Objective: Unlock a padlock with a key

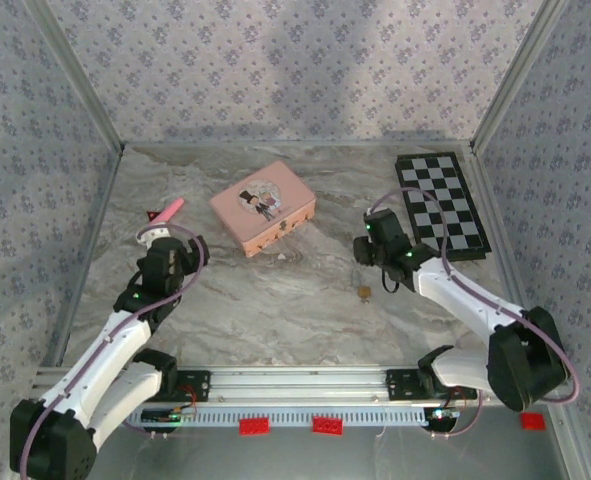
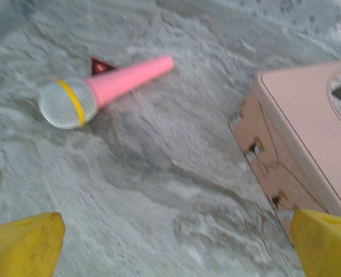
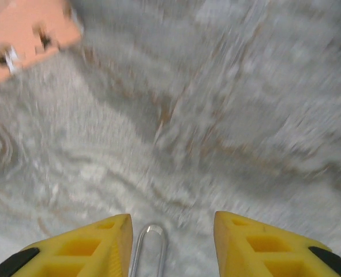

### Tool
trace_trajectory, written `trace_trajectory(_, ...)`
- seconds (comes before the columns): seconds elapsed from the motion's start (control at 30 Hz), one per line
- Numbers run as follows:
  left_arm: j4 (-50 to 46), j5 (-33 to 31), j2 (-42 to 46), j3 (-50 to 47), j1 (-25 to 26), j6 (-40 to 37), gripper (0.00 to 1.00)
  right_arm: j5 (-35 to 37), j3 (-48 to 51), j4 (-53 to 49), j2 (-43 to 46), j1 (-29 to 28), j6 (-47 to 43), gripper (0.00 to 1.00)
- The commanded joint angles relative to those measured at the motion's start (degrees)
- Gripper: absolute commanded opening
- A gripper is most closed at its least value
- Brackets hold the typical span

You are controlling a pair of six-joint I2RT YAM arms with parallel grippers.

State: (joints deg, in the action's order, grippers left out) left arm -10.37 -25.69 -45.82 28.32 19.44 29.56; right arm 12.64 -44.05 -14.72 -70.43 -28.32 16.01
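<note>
The padlock is a tiny brass piece lying on the marble table, just in front of my right gripper. In the right wrist view its thin silvery shackle lies between the yellow fingers, close beside the left one. The right gripper is open, with a clear gap to the other finger. My left gripper is open wide over bare table, with nothing between its fingers. The key is in the padlock.
A pink toy microphone lies ahead of the left gripper, at the table's left. A pink box with a cartoon picture sits mid-table, its latched side near the left gripper. A chessboard lies back right. Walls enclose the table.
</note>
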Motion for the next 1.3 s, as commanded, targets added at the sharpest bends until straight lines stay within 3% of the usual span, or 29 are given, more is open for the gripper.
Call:
trace_trajectory(0.0, 7.4, -10.1, -1.0, 0.1, -0.4, -3.8, 1.0, 7.3, 2.9, 12.8, 2.2, 0.7, -9.6, 0.42)
trace_trajectory(0.1, 13.0, -15.3, -3.6, -0.4, -0.6, -6.7, 1.0, 8.3, 4.0, 16.5, 1.9, 2.0, -12.1, 0.49)
trace_trajectory(0.23, 26.5, -16.7, -8.5, -3.9, -1.4, -14.4, 1.0, 8.2, 5.0, 18.2, 1.2, 5.4, -13.1, 0.53)
trace_trajectory(0.33, 30.4, -18.6, -15.1, -3.5, -2.6, -19.2, 1.0, 7.8, 7.8, 21.3, 2.0, 8.2, -13.4, 0.53)
trace_trajectory(0.4, 34.1, -18.5, -19.6, -3.4, -3.3, -22.9, 1.0, 8.6, 10.6, 25.0, 3.0, 9.9, -13.4, 0.61)
trace_trajectory(0.7, 50.6, -10.5, -31.9, -5.9, -6.7, -31.5, 1.0, 7.8, 18.8, 39.6, 0.4, 17.6, -16.5, 0.66)
trace_trajectory(0.9, 58.4, -5.9, -34.5, -7.9, -8.6, -32.8, 1.0, 3.4, 21.8, 49.0, -4.0, 21.7, -18.2, 0.67)
trace_trajectory(1.03, 65.8, 0.7, -38.8, -9.8, -12.8, -29.5, 1.0, -0.5, 23.3, 55.8, -6.9, 23.9, -20.4, 0.67)
trace_trajectory(1.1, 62.2, 3.0, -37.8, -9.1, -13.6, -28.5, 1.0, -3.8, 23.1, 57.2, -8.1, 25.0, -20.9, 0.68)
trace_trajectory(1.23, 67.5, 7.9, -43.5, -8.7, -14.9, -29.5, 1.0, -7.6, 23.1, 61.2, -12.5, 26.3, -21.1, 0.68)
trace_trajectory(1.27, 63.3, 8.7, -42.6, -7.5, -15.5, -28.9, 1.0, -8.4, 22.6, 60.2, -12.8, 26.7, -21.0, 0.68)
